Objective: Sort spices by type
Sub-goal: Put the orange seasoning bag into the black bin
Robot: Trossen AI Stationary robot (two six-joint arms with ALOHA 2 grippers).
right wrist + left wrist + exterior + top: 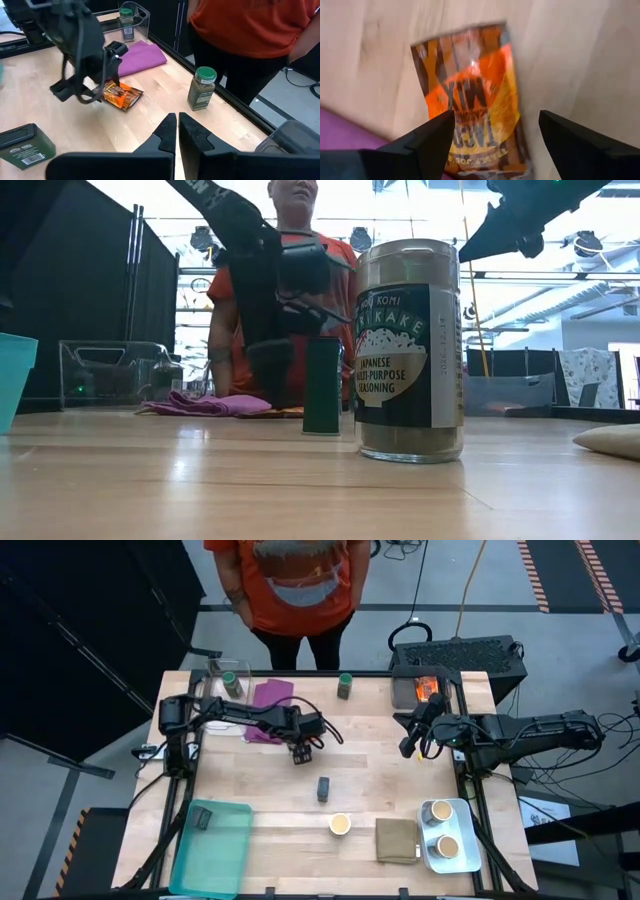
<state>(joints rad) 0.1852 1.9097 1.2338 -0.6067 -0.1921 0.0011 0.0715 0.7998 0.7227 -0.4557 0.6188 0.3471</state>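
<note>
A glossy orange foil packet [475, 100] lies on the smooth pale wooden table [400, 790], near soft purple cloth [140, 57].

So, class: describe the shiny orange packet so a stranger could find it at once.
Start at the purple cloth near the wooden table's far edge. Beside it, under the left gripper's open fingers, lies the shiny orange packet. It alone is flat and crinkly; nearby spices are jars or blocks.

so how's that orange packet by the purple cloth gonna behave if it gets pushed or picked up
The orange packet lies flat and crinkled, so it's probably floppy and light. Its glossy film looks slippery; it would likely slide rather than roll or tip on the table.
</note>
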